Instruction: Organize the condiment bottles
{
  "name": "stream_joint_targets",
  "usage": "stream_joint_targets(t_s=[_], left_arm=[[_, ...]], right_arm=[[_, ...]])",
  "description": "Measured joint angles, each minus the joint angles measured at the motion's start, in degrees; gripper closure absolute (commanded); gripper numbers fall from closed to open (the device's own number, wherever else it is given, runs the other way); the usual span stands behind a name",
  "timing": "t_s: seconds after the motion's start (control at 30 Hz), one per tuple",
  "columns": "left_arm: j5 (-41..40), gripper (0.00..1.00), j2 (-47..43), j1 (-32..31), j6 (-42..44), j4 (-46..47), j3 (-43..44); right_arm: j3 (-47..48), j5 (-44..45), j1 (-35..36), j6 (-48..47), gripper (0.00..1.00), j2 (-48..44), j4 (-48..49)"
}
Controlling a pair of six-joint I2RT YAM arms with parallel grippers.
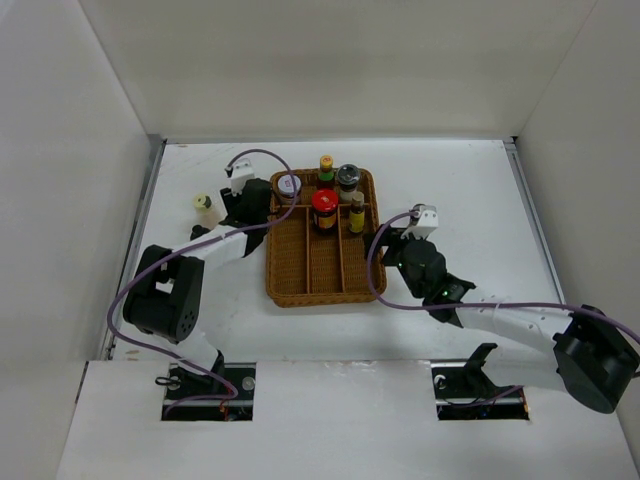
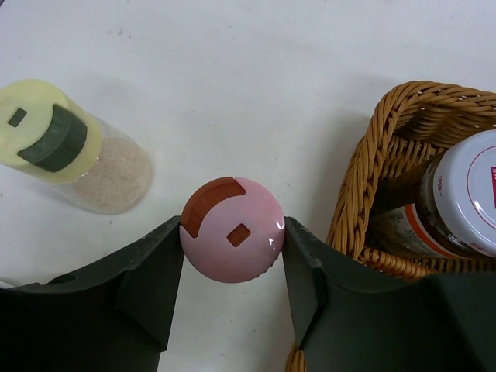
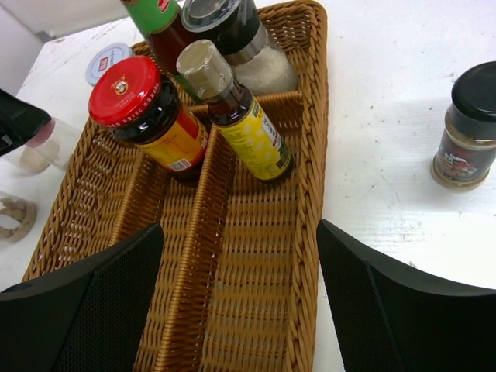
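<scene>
My left gripper [image 2: 232, 242] is shut on a pink-capped bottle [image 2: 231, 229], with both jaws against its cap, just left of the wicker tray [image 2: 364, 178]. A yellow-capped shaker [image 2: 54, 143] stands further left on the table. In the tray's far end stand a white-capped jar [image 1: 288, 186], a yellow-capped bottle [image 1: 326, 168], a grey-capped shaker [image 1: 348, 180], a red-capped jar [image 3: 147, 112] and a tan-capped bottle [image 3: 232, 108]. My right gripper [image 3: 239, 232] is open and empty above the tray's right compartment. A black-capped jar [image 3: 467, 128] stands on the table right of the tray.
The tray [image 1: 300, 270] has long lengthwise compartments, and their near halves hold nothing. White walls enclose the table on the left, right and far sides. My left gripper [image 1: 250, 205] is at the tray's far left corner.
</scene>
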Motion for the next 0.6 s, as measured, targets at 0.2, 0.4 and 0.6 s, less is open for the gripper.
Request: stream_joint_targets(t_s=[0.2, 0.4, 0.6], left_arm=[[-0.20, 0.61, -0.11, -1.44, 0.37, 0.13, 0.00], [-1.44, 0.61, -6.64, -5.03, 1.66, -2.01, -0.44], [-4.15, 0.61, -19.45, -10.49, 2.75, -2.25, -1.22]], right_arm=[[0.13, -0.33, 0.00, -0.02, 0.17, 0.09, 0.04], [0.13, -0.37, 0.00, -0.02, 0.17, 0.09, 0.04], [0.15, -0.39, 0.00, 0.00, 0.17, 0.09, 0.04]])
